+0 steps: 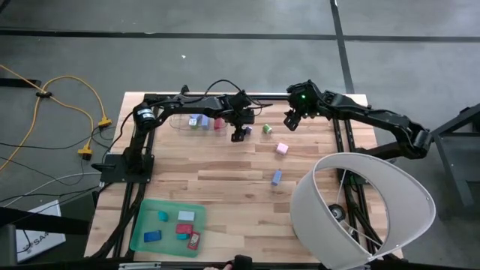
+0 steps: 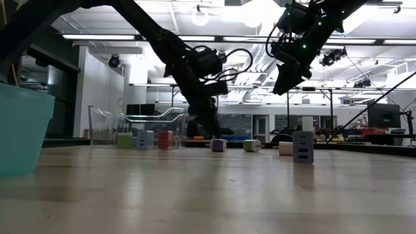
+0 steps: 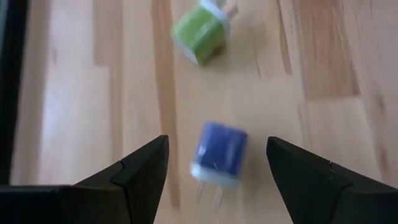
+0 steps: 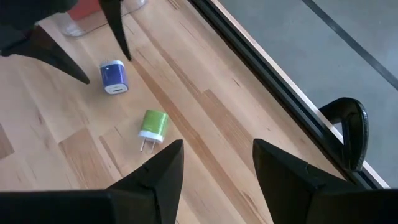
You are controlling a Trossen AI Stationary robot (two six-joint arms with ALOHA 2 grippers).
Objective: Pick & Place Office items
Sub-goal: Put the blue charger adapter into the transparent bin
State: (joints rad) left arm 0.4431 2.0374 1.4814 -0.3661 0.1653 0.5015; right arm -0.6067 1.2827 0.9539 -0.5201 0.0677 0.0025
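My left gripper [image 3: 217, 142] is open and low over the table near the far edge [image 1: 240, 135]. Its fingers stand on either side of a blue block [image 3: 217, 155] with a white pronged end, which lies flat on the wood without being touched. A green block [image 3: 200, 36] lies just beyond it [image 1: 267, 129]. A pink block [image 1: 282, 148] and a light blue block [image 1: 277, 177] lie nearer the middle of the table. My right gripper [image 4: 217, 144] is open and hangs in the air [image 1: 289, 121], right of the green block [image 4: 153, 126].
A clear plastic bin [image 1: 196, 121] at the far edge holds several small blocks, just left of my left gripper. A green tray [image 1: 168, 227] with several pieces sits at the near left. A large white round shade [image 1: 361, 206] covers the near right corner. Bare wood lies between them.
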